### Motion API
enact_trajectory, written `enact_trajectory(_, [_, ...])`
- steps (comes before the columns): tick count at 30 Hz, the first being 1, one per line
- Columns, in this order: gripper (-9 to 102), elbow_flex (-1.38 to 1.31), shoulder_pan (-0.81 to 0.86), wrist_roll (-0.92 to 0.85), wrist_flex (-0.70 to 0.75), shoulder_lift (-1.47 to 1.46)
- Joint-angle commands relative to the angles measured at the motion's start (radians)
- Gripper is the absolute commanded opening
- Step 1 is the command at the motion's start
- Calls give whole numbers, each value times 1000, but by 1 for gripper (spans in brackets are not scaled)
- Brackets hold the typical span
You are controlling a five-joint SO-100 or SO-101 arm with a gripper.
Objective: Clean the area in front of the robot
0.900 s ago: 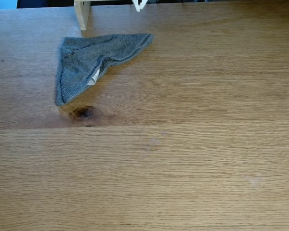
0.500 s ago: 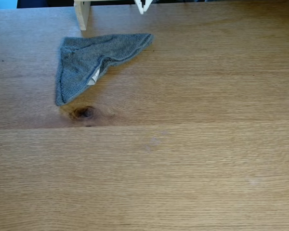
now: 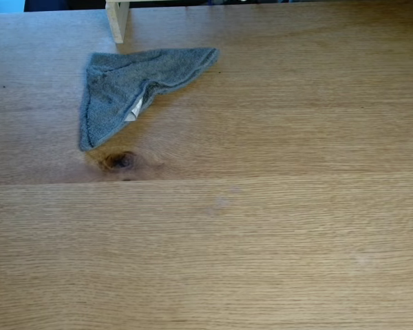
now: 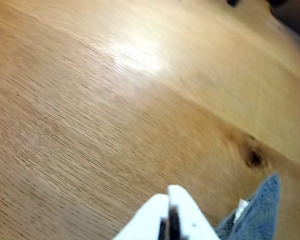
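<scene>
From my remote seat, the fixed view gives me the wooden tabletop (image 3: 275, 234), wide light brown planks with a long seam running left to right across the middle. A grey cloth (image 3: 127, 86) lies flat in the far left part of that view, folded into a rough triangle, with a small pale tag (image 3: 133, 112) poking out along its near edge. Just near of the cloth's left corner sits the dark knot (image 3: 120, 161) in the wood, close to the cloth but not under it. A pale wooden post (image 3: 116, 20) stands at the far edge, just beyond the cloth.

In the wrist view, the gripper (image 4: 170, 210) enters from the bottom edge, its white jaws pressed together with only a thin dark slit between them and nothing held. It hangs above bare wood. The cloth (image 4: 257, 212) appears at the bottom right of this view, just to the right of the jaws and apart from them; I cannot tell how high the tips are above the tabletop (image 4: 90, 110). The knot (image 4: 253, 157) lies beyond the cloth, up and right of the jaws.
</scene>
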Motion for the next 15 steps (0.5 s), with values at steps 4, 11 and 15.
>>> enact_trajectory(4, [0, -376, 0, 140, -64, -554])
enact_trajectory(11, [19, -850, 261, 272, 3, -905])
enact_trajectory(15, [29, -976, 454, 298, -31, -1006])
